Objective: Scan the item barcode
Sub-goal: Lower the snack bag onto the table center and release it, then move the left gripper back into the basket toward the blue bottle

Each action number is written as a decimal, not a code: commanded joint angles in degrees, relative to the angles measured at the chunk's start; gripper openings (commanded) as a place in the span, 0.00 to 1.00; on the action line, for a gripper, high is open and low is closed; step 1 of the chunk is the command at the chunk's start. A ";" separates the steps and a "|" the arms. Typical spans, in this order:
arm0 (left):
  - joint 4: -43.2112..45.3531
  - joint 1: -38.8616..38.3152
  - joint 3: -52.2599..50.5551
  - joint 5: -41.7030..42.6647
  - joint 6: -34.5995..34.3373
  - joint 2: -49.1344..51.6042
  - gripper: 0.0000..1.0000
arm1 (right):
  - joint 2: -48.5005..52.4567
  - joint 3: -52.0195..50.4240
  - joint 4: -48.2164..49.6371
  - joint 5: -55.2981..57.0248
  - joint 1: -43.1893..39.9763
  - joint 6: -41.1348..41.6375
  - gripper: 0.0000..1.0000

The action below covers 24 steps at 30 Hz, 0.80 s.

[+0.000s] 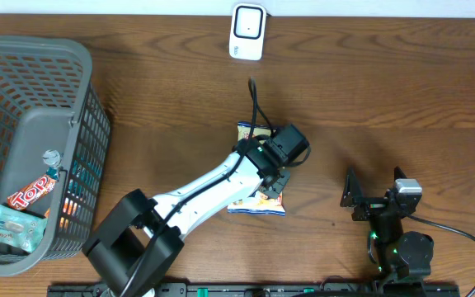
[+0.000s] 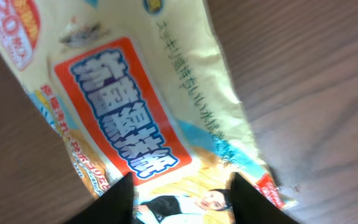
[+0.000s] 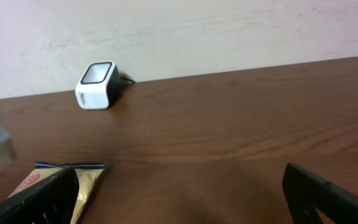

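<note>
Cream plastic packet with orange label [image 2: 123, 112] flat on brown wooden table [image 1: 386, 99], under left gripper [image 2: 182, 186], jaws spread; white boxy scanner [image 1: 246, 31] well apart.

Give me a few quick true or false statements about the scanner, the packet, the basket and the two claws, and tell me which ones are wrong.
1. The scanner stands near the table's far edge, apart from the packet. True.
2. The packet is in the basket. False: it lies on the table, under the left claw.
3. The right claw holds the packet. False: it is open and empty, off to the right of the packet.
4. The basket has things in it, among them a Top bar. True.
</note>
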 commanded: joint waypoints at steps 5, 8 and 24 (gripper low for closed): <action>-7.08 6.32 16.09 -8.35 0.22 -7.21 0.92 | 0.02 -0.09 -0.24 0.24 0.17 -0.85 0.99; -7.61 10.75 21.88 -11.93 0.24 -11.10 1.00 | 0.02 -0.09 -0.24 0.24 0.17 -0.85 0.99; -25.92 57.05 26.45 -15.58 -47.08 -22.23 0.99 | 0.02 -0.09 -0.24 0.24 0.17 -0.85 0.99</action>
